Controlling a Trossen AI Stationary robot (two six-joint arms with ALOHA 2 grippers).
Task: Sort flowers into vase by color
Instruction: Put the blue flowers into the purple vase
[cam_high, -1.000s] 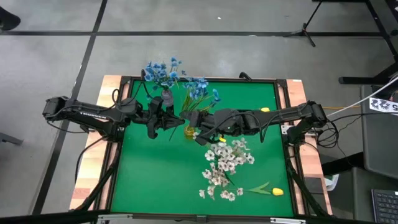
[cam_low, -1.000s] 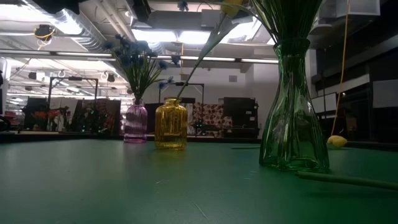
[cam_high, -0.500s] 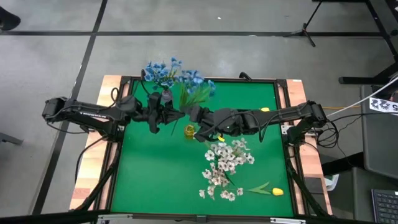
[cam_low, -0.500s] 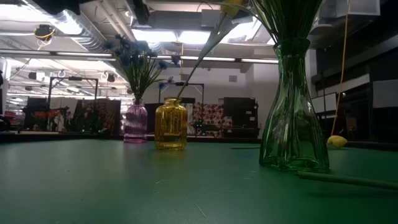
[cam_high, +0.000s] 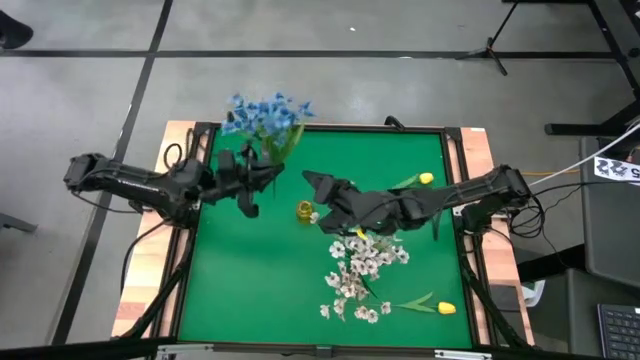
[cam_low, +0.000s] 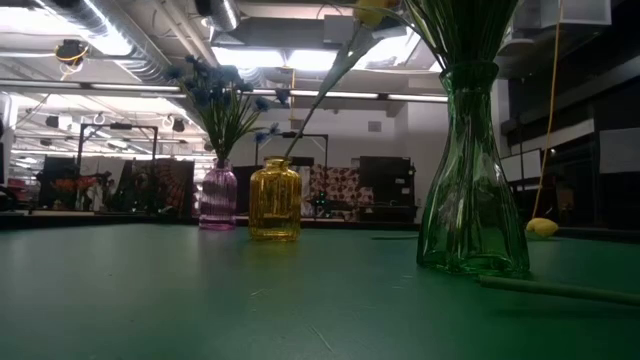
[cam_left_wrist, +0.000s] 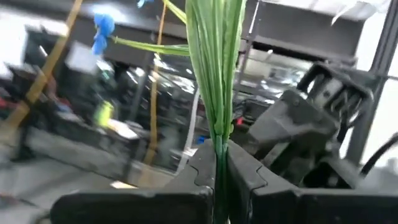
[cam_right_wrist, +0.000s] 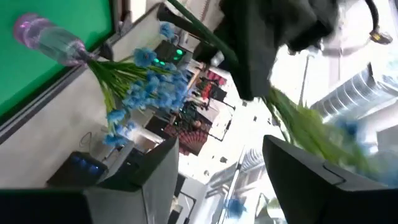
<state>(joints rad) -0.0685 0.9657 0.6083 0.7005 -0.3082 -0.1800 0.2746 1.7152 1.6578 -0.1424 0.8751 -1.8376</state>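
I keep L gripper (cam_left_wrist: 219, 180) clamped on blue sprig stems (cam_left_wrist: 214, 74), blooms (cam_high: 262, 112) over table's far-left edge, near purple vase (cam_low: 218, 198). Should lower stems straight into neck. R gripper (cam_high: 312, 181) jaws apart, mid-table, holds nothing.

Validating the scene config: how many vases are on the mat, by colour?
purple vase: 1
yellow vase: 1
green vase: 1
Total: 3
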